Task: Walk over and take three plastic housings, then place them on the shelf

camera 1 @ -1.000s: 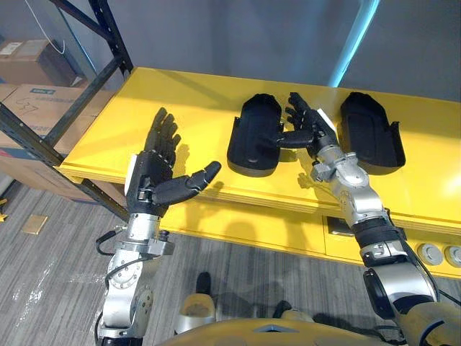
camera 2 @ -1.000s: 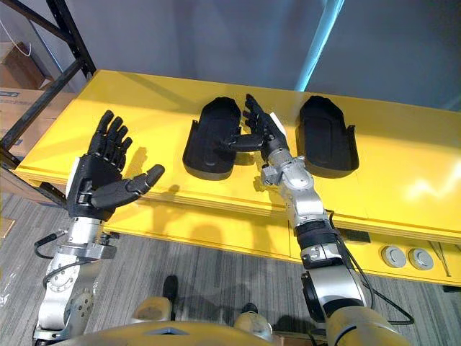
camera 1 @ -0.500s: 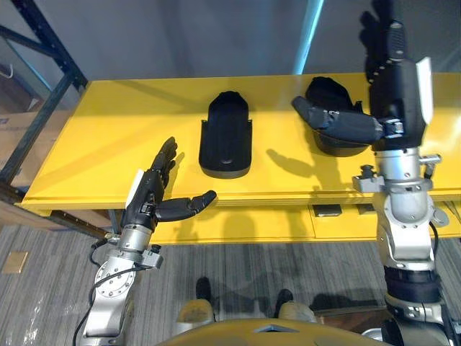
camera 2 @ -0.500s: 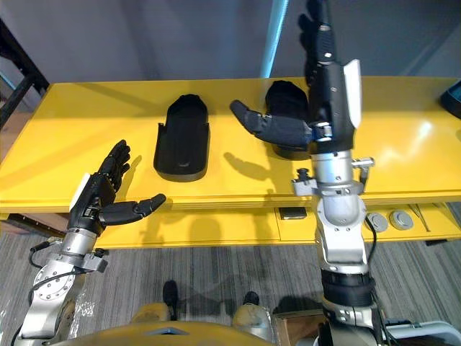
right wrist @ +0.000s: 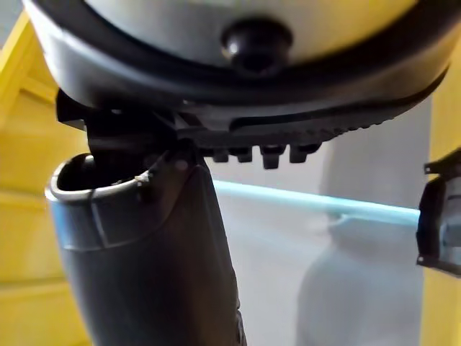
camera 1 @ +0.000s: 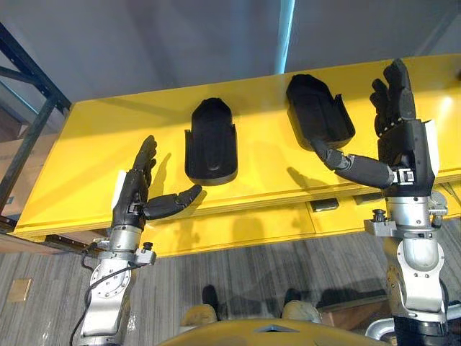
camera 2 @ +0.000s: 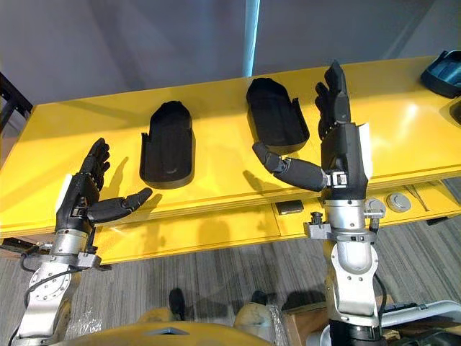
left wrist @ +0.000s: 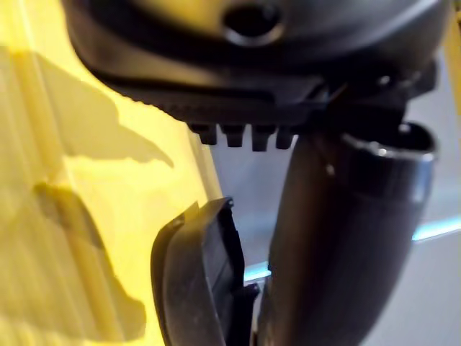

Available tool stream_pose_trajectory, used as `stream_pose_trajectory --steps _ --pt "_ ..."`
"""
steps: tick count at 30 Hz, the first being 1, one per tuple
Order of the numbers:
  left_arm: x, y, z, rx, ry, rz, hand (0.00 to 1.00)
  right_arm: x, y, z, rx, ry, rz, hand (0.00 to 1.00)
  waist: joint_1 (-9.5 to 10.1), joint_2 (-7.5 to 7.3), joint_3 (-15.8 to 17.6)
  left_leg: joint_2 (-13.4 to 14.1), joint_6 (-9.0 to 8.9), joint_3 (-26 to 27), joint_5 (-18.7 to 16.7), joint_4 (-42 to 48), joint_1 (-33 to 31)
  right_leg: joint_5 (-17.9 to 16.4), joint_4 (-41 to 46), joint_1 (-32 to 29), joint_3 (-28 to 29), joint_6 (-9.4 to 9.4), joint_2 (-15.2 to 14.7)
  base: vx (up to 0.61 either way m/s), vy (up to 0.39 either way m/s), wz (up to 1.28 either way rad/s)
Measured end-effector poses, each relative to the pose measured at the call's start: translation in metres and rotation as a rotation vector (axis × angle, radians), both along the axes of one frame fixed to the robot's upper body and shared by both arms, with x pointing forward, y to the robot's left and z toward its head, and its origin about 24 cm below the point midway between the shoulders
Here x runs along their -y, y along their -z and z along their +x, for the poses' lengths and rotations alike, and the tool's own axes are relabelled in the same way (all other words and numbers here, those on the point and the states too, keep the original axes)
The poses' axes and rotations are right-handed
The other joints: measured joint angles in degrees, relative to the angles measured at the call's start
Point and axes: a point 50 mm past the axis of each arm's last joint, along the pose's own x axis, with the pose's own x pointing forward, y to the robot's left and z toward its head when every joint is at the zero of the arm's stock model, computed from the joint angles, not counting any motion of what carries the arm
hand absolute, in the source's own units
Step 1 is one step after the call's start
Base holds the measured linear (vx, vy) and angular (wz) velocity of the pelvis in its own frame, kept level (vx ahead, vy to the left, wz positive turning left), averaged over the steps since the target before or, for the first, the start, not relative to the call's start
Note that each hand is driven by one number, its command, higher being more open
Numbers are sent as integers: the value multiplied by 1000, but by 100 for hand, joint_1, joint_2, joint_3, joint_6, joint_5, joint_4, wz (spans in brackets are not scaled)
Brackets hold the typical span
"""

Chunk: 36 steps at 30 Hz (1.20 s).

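Two black plastic housings lie on the yellow table (camera 1: 86, 166). One housing (camera 1: 210, 141) is near the middle, the other housing (camera 1: 318, 113) is further right. A third dark housing (camera 2: 444, 70) sits at the table's far right edge. My left hand (camera 1: 133, 197) hovers open over the table's front edge, left of the middle housing, which also appears in the left wrist view as a housing (left wrist: 198, 277) past the thumb. My right hand (camera 1: 403, 148) is raised open in front of the table, right of the second housing, holding nothing.
A dark metal rack post (camera 1: 32, 79) stands at the left behind the table. Small fittings (camera 2: 397, 202) sit under the table's front edge on the right. Grey wood-pattern floor (camera 1: 238, 267) lies in front of the table.
The camera has shifted, so the table now sits tilted in the picture. My right hand has risen, from between the two housings to the right of the right one. My left hand stays open near the front edge.
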Motion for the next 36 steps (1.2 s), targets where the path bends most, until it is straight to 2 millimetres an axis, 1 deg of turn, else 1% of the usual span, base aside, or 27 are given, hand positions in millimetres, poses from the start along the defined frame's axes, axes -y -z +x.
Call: stream_pose_trajectory --steps 3,4,8,10,14,16,19,24,29,33,36 --pt "-3 6 2 -22 -40 9 100 0 6 -3 -31 17 -20 100 -54 0 -1 7 0 75 -4 0 8 9 -6 -36 86 22 11 -12 0 -12" --pt "-3 8 2 -29 -49 7 100 0 7 -4 -33 19 -18 100 -104 2 -3 6 -1 98 -8 0 18 17 -8 -39 105 17 11 4 1 -8" --pt "-3 13 5 -53 -50 2 100 1 7 -4 -34 30 -11 100 -141 11 -38 26 -17 220 -47 1 87 21 -11 -50 238 14 38 18 1 -17" --pt "2 16 13 -72 -30 -4 100 2 10 -6 -43 43 -4 100 -137 30 -68 38 -19 226 -48 2 87 22 -11 -54 245 12 53 0 0 0" --pt "4 23 20 -113 -25 0 100 2 10 -6 -43 42 -3 100 -174 45 -82 73 -32 272 -56 2 97 29 -10 -77 283 1 94 10 -11 -6" --pt "2 28 20 -133 -41 -1 100 2 10 -6 -43 42 -2 100 -255 54 -93 75 -38 300 -60 4 99 30 -7 -97 312 0 98 8 -6 -7" --pt "0 28 22 -129 -56 11 100 1 10 -6 -45 39 -1 100 -268 66 -104 74 -42 367 -65 4 111 35 5 -133 380 -6 100 -5 6 -11" --pt "1 32 33 -146 -118 1 100 -2 11 -5 -50 25 1 100 -281 81 -116 75 -41 418 -68 3 151 34 12 -133 434 -6 104 -13 4 -5" --pt "3 31 36 -143 -158 -2 100 -3 12 -5 -51 19 4 100 -296 80 -115 77 -40 427 -68 5 130 32 13 -169 460 -2 109 0 0 0" --pt "2 26 49 -110 -206 -8 100 -10 9 0 -31 -2 17 100 -292 70 -83 74 -28 423 -57 19 51 48 24 -254 474 0 111 0 0 0" --pt "3 22 52 -94 -213 -10 100 -13 7 2 -21 -13 23 100 -294 45 -57 72 -28 423 -57 20 51 49 24 -254 478 -3 111 0 0 0"
